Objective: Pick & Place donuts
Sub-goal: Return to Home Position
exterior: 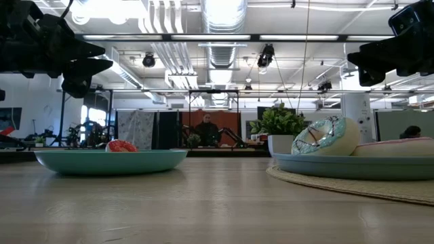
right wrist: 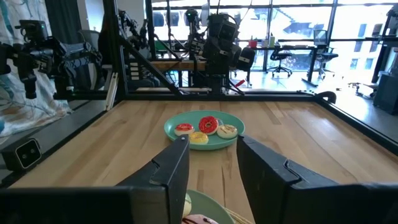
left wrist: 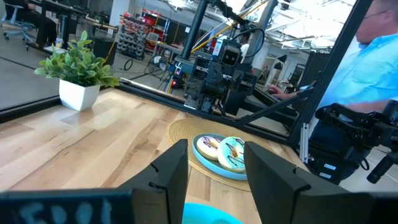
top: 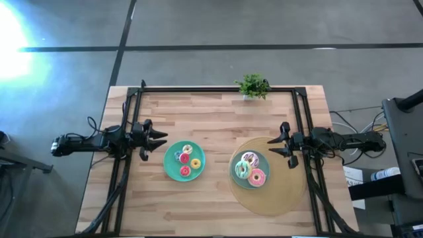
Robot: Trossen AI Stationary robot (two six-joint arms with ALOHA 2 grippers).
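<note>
Several small iced donuts lie on a teal plate [top: 184,160] left of centre: red, yellow, white and others, also in the right wrist view [right wrist: 205,127]. Three more donuts [top: 250,168], teal-white, white and pink, lie on a second teal plate [top: 235,173] that rests on a round woven mat [top: 284,192]. My left gripper [top: 158,141] hovers open just left of the left plate. My right gripper [top: 280,144] hovers open just right of the right plate. Both are empty.
A small potted plant [top: 252,86] stands at the table's far edge. A black frame [top: 218,89] runs along the far edge and both sides. A person in a light blue shirt [left wrist: 373,56] shows beyond the table's right side. Bare wood lies between the plates and along the near edge.
</note>
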